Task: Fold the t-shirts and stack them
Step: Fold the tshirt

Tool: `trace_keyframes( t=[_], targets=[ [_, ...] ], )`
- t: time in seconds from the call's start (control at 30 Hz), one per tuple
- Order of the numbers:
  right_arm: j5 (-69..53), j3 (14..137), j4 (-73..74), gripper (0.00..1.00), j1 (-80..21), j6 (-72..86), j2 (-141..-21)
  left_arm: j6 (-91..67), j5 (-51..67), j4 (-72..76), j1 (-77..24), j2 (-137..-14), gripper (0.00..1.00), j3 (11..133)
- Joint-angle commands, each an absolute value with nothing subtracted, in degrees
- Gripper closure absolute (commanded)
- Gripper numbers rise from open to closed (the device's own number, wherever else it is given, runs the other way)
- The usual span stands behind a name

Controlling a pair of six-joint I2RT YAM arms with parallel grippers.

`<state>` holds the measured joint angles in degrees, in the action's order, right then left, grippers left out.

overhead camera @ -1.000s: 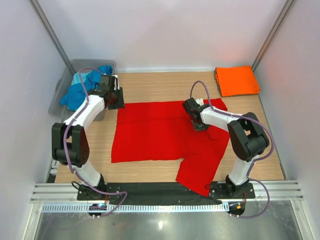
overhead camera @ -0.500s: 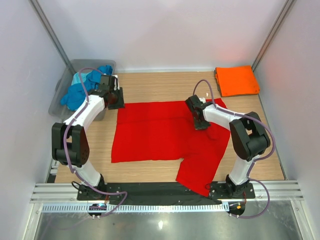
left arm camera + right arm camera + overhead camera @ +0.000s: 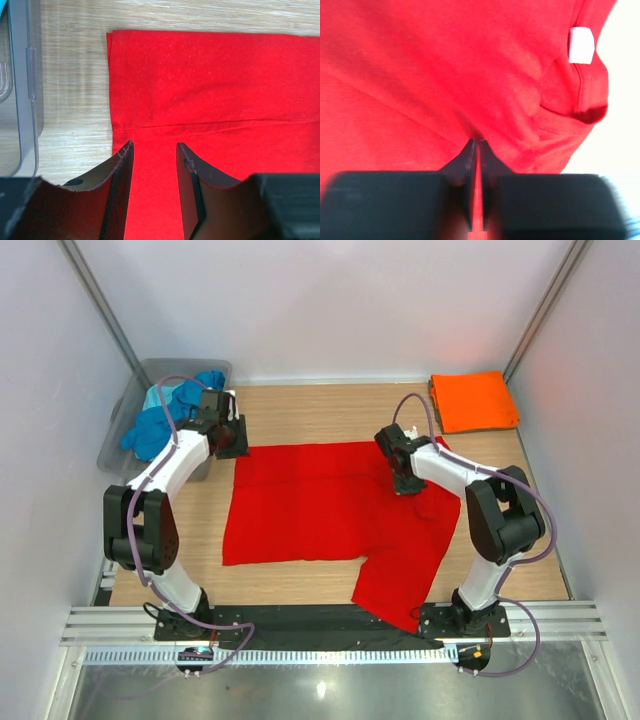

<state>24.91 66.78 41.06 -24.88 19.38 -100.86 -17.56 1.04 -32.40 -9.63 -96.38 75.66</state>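
A bright red t-shirt (image 3: 330,505) lies spread on the wooden table, its far edge folded over, one sleeve hanging toward the near edge. My left gripper (image 3: 232,437) is open above the shirt's far left corner (image 3: 150,90), with nothing between its fingers (image 3: 120,170). My right gripper (image 3: 405,483) is shut on a pinch of the red shirt (image 3: 470,90) near the collar; the white label (image 3: 581,46) shows beside it. A folded orange t-shirt (image 3: 473,401) lies at the far right. Blue and turquoise shirts (image 3: 170,415) sit in the tub.
A grey translucent plastic tub (image 3: 140,440) stands at the far left, next to my left arm; its wall also shows in the left wrist view (image 3: 22,100). White walls enclose the table on three sides.
My right gripper has risen slightly. The left arm has not moved.
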Motion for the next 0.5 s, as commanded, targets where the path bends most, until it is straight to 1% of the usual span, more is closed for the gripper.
trace_keyframes(
  t=[0.0, 0.03, 0.1, 0.27, 0.47],
  targets=[
    [21.4, 69.2, 41.4, 0.85, -24.9, 18.2, -96.6, -17.2, 0.4, -31.3, -9.6, -95.9, 0.59, 75.4],
    [20.1, 67.8, 40.6, 0.80, -24.9, 17.7, -96.0, -17.2, 0.5, -31.3, -9.6, -96.0, 0.59, 75.5],
    [21.4, 66.9, 39.7, 0.74, -24.4, 17.2, -95.5, -17.5, 0.9, -31.2, -9.6, -95.9, 0.59, 75.6],
    [24.3, 68.6, 42.7, 0.70, -23.6, 17.8, -98.5, -17.7, 1.6, -30.9, -9.6, -96.2, 0.59, 75.5],
    [25.9, 67.5, 43.6, 0.69, -22.3, 18.5, -99.0, -17.3, 1.2, -31.1, -9.6, -96.1, 0.59, 75.5]
  ],
)
